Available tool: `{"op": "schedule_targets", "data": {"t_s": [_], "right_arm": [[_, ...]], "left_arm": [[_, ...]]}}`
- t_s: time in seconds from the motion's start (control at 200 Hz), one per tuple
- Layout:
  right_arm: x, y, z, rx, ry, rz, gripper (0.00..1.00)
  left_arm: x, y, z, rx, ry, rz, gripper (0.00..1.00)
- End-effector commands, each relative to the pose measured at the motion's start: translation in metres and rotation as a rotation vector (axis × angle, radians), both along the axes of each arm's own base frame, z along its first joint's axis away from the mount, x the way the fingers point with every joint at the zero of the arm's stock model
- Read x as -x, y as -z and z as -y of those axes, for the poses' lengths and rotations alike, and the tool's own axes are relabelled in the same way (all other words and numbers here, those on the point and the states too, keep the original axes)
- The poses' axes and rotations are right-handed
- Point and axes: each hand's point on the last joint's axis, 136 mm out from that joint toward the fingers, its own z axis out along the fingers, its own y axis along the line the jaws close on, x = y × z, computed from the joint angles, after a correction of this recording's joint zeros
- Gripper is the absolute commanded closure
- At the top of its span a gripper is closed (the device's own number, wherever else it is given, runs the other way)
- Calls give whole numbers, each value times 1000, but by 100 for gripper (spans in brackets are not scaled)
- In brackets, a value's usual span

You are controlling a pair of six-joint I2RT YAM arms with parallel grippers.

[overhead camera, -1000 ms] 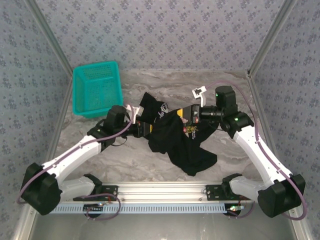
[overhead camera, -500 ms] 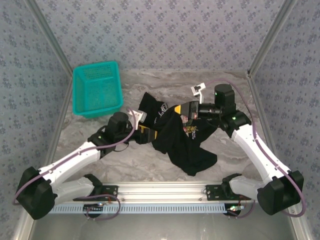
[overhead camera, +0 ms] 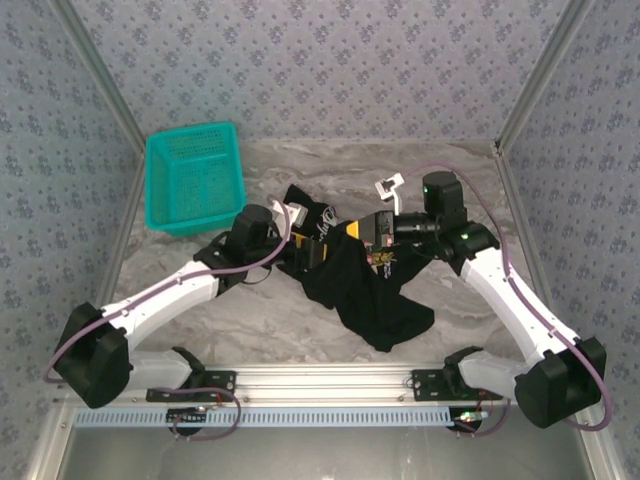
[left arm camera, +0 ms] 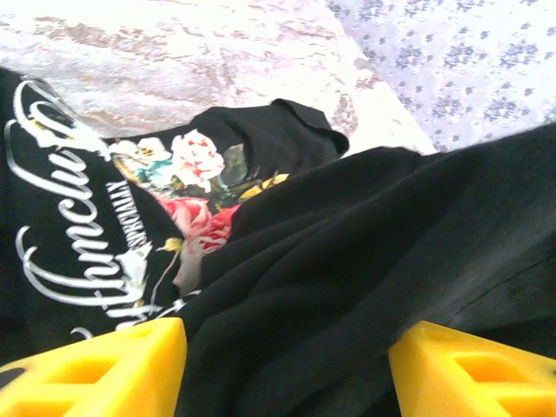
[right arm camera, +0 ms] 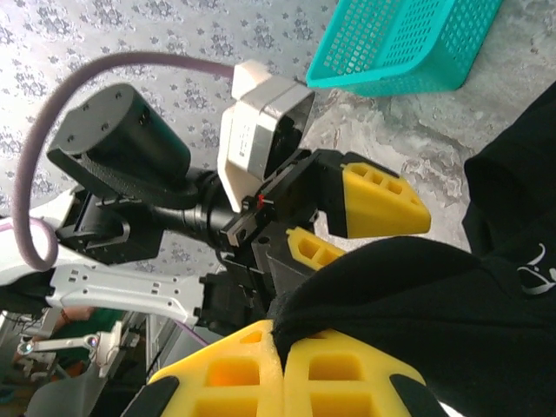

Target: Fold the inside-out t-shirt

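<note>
T-shirt (overhead camera: 375, 295) lies bunched on our marbled worktop (overhead camera: 470, 310), patterned walls (overhead camera: 300, 60) around, teal basket (overhead camera: 160, 190) at ten o'clock; right claw (right arm camera: 278, 334) pinches its cloth, left claw (left arm camera: 287, 347) gapes.

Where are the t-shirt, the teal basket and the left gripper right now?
t-shirt (overhead camera: 375, 295), top external view, on its plain black cloth.
teal basket (overhead camera: 190, 132), top external view, on its far rim.
left gripper (left arm camera: 287, 339), left wrist view, midway between its yellow fingertips.

black t-shirt (overhead camera: 372, 300): one
teal mesh basket (overhead camera: 195, 180): one
robot arms (overhead camera: 170, 300): two
grippers: two, left gripper (right arm camera: 352, 228) and right gripper (right arm camera: 280, 343)
</note>
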Motion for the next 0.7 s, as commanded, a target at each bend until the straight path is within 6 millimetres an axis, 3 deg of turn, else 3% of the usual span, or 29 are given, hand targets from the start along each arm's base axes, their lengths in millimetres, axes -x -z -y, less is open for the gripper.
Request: {"op": "schedule_targets", "data": {"t_s": [0.0,0.125,0.26,0.3,0.385,0.465,0.565,0.695], "right_arm": [[12,3,-3,-2,-74,-2,100],[13,1,0,23,-76,15,100],[10,10,16,88,-36,25,100],[5,20,26,153,11,31,100],[-17,63,69,471,244,36,100],[-29,91,106,704,415,24,85],[-28,90,100,753,446,92,66],[-8,67,62,571,340,213,53]], "left_arm": [[4,-11,21,38,127,37,45],[17,-6,36,49,256,-15,58],[17,-18,36,68,253,-35,90],[15,-26,32,83,224,-47,100],[11,-56,23,192,149,-80,100],[9,-82,16,344,77,-117,100],[8,-89,12,404,24,-187,100],[9,-87,11,458,-10,-258,100]]}}
